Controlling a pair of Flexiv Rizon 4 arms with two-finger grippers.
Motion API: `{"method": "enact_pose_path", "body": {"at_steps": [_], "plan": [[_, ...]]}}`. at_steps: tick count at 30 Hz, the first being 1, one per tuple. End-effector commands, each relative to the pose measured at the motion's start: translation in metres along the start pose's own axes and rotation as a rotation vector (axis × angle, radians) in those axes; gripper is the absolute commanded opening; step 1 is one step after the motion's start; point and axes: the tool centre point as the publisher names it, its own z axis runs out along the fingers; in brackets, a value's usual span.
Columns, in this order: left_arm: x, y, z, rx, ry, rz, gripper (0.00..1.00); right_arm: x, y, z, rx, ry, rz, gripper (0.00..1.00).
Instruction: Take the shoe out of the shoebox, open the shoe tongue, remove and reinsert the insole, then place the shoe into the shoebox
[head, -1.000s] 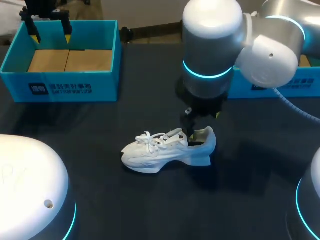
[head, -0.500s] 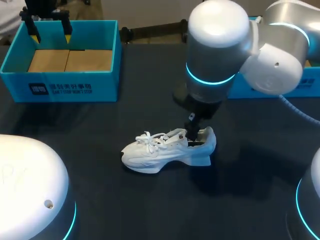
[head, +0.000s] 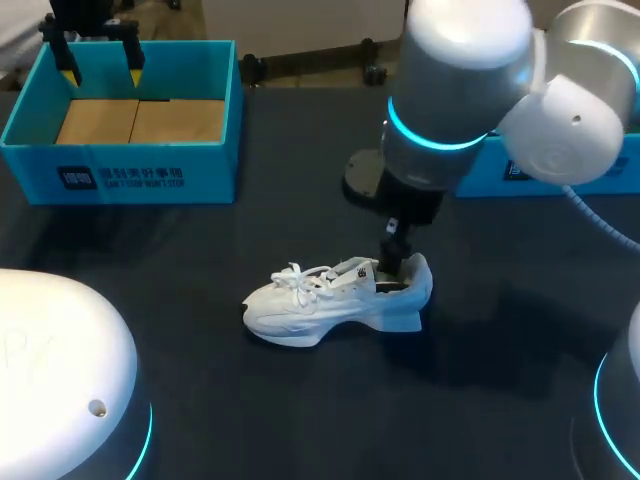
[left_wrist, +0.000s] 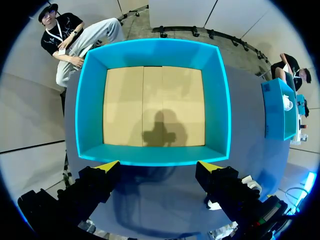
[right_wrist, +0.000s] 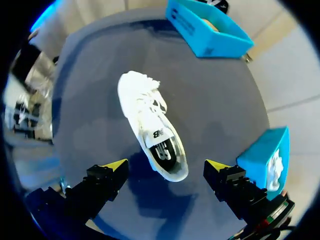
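A white sneaker (head: 335, 300) stands upright on the dark table, toe to the left, laces loose. My right gripper (head: 397, 258) hangs open just above its heel. In the right wrist view the sneaker (right_wrist: 150, 125) lies below and between the spread fingers of the right gripper (right_wrist: 165, 167), and a dark insole (right_wrist: 162, 150) shows in its opening. The blue shoebox (head: 120, 175) sits at the back left with a tan bottom and nothing inside. My left gripper (head: 100, 70) hovers open over its far side. From the left wrist, the shoebox (left_wrist: 90, 110) lies ahead of the open left gripper (left_wrist: 157, 165).
A second blue box (head: 570, 165) stands at the back right, partly hidden by my right arm; it shows as the second blue box (right_wrist: 265, 155) with white things inside in the right wrist view. The shoebox (right_wrist: 207, 27) lies beyond the sneaker's toe.
My right arm has shifted to the right and risen, drawing its fingers up from the sneaker's opening. The sneaker and the left arm have stayed put.
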Motion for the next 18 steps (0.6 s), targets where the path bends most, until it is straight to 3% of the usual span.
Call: {"method": "enact_pose_path", "body": {"at_steps": [1, 4, 11, 18], "plan": [[0.000, 0.000, 0.000, 0.000, 0.000, 0.000, 1.00, -0.008, -0.028, -0.007, -0.176, 0.049, -0.149, 1.00], [0.000, 0.000, 0.000, 0.000, 0.000, 0.000, 1.00, -0.012, -0.040, -0.011, -0.248, 0.081, -0.204, 1.00], [0.000, 0.000, 0.000, 0.000, 0.000, 0.000, 1.00, -0.023, -0.066, -0.007, -0.328, 0.067, -0.239, 1.00], [0.000, 0.000, 0.000, 0.000, 0.000, 0.000, 1.00, -0.031, -0.090, 0.004, -0.493, 0.101, -0.307, 1.00]]}}
